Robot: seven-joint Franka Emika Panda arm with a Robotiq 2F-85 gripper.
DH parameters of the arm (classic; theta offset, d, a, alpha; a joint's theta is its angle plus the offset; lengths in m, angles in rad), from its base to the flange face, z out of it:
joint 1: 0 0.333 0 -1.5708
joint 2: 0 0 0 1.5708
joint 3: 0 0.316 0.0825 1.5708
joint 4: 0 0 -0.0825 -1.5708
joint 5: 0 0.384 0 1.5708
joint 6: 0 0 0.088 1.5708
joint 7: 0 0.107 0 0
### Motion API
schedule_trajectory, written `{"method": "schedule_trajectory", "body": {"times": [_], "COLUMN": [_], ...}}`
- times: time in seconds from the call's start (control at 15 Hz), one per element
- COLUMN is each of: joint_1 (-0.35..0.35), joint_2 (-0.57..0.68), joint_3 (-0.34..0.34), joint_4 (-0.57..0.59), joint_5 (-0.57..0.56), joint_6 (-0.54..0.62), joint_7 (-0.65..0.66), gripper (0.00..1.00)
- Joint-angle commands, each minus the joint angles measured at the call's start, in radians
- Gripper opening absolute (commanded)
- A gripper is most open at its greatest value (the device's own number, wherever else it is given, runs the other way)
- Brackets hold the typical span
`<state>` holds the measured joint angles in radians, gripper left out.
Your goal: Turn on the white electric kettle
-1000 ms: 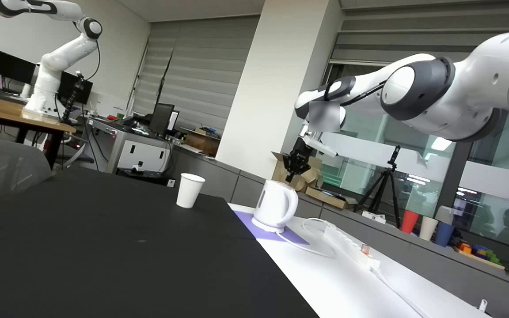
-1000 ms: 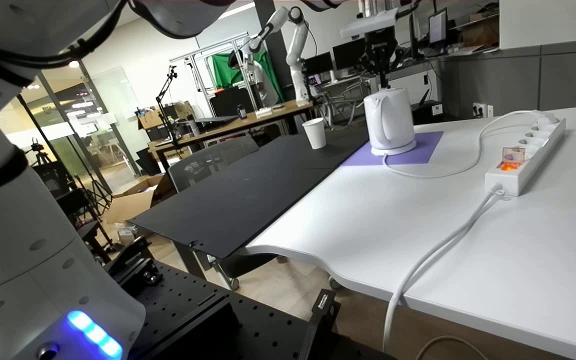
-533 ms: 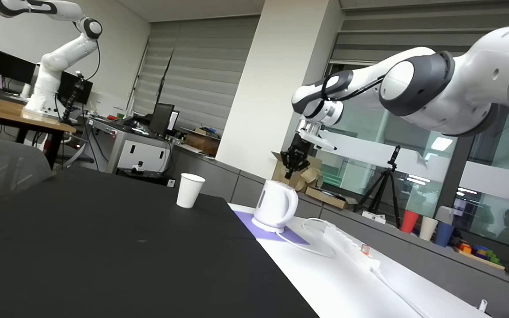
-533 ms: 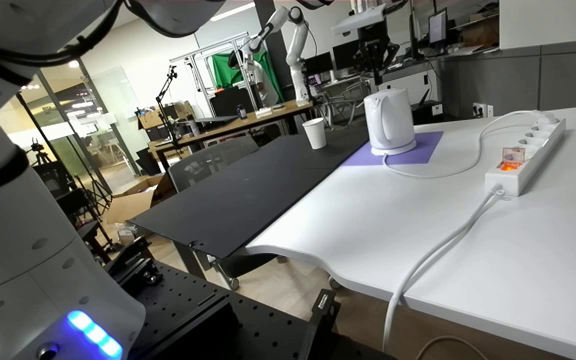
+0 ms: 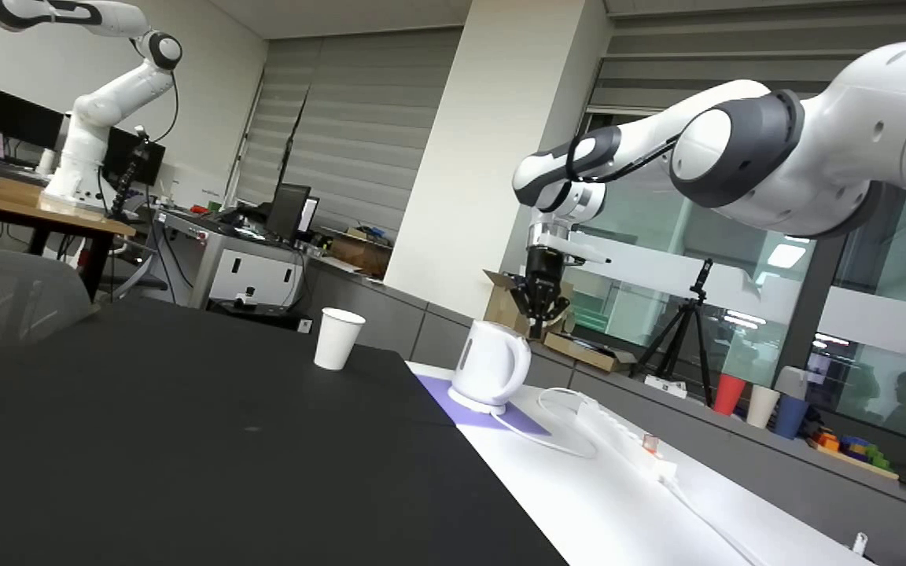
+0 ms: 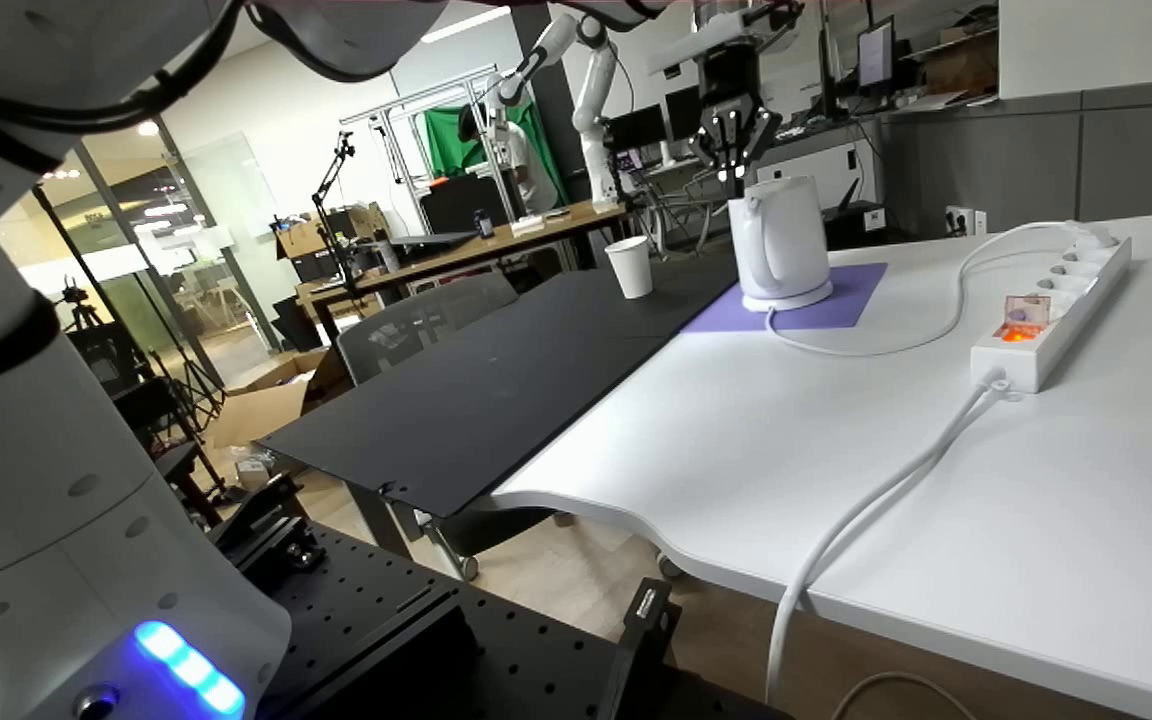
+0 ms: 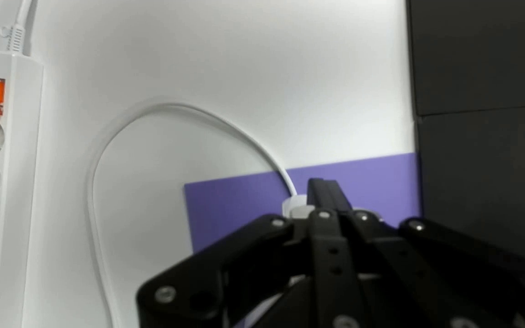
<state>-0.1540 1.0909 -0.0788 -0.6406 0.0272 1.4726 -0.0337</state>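
The white electric kettle (image 5: 488, 365) stands upright on a purple sheet, its handle to the right; it also shows in an exterior view (image 6: 791, 240). In the wrist view only small parts of the kettle (image 7: 295, 206) show; the fingers cover most of it. My gripper (image 5: 536, 328) is shut and empty, pointing down. It also shows in an exterior view (image 6: 733, 185) and the wrist view (image 7: 328, 184). Its tips are at about rim height, beside the kettle's upper handle side. I cannot tell whether they touch. The kettle's switch is not visible.
A white power strip (image 6: 1056, 310) with an orange lit switch lies on the white table (image 6: 686, 460). The kettle's white cord (image 7: 162, 107) curves between them. A white paper cup (image 5: 338, 339) stands on the black surface (image 5: 225, 448) beside the purple sheet (image 6: 861, 290).
My gripper has shifted toward the kettle's handle side, and its fingers now point more straight down. The kettle, cup and power strip have not moved.
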Motion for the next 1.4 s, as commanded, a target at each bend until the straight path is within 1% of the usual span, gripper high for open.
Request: {"method": "schedule_trajectory", "body": {"times": [0.0, 0.67, 1.33], "joint_1": [0.005, -0.008, -0.028], "joint_2": [0.027, 0.042, 0.051], "joint_3": [-0.012, 0.001, 0.015], "joint_4": [0.05, 0.051, 0.049], "joint_5": [-0.013, 0.0, 0.037], "joint_6": [-0.038, 0.061, 0.125], "joint_7": [0.034, 0.014, 0.012], "gripper": [0.0, 0.0, 0.0]}}
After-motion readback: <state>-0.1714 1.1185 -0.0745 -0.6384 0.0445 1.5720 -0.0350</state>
